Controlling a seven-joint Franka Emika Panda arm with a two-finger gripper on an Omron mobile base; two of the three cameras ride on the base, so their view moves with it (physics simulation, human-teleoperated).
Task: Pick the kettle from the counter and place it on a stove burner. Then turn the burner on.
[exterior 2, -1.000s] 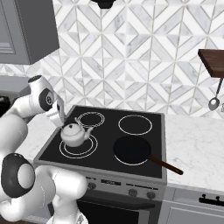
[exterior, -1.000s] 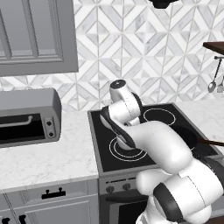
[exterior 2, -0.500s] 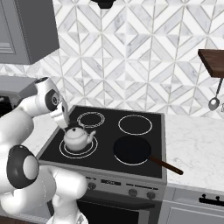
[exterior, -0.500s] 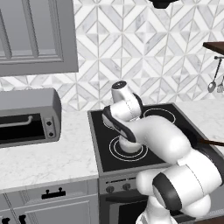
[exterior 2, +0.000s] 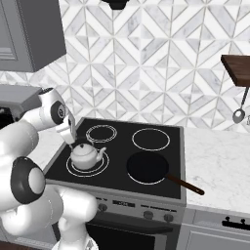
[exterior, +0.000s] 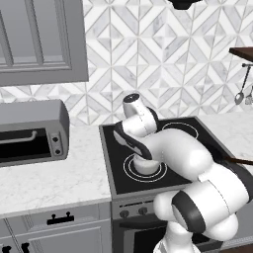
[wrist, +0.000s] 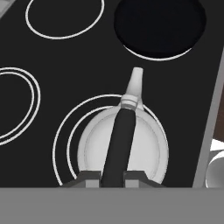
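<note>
The white-grey kettle (exterior 2: 86,155) sits inside the stove burner (exterior 2: 88,175), the large double ring at the cooktop's front left, spout pointing right. In the hand view the kettle (wrist: 124,148) lies straight ahead within that burner ring (wrist: 59,144), and its dark arched handle runs down between my fingertips. My gripper (exterior 2: 72,141) is at the rear end of the handle, shut on it. In the left base view my own arm covers most of the kettle (exterior: 147,167). The marble counter (exterior: 49,178) lies left of the cooktop.
A black pan (exterior 2: 146,167) rests on the front right burner, its long handle (exterior 2: 185,184) reaching right. Two smaller rings mark the rear burners (exterior 2: 101,133). Stove knobs (exterior 2: 146,214) line the front panel. A grey toaster oven (exterior: 29,131) stands on the counter to the left.
My gripper and the kettle have come slightly down and to the right together, settling onto the front left burner ring.
</note>
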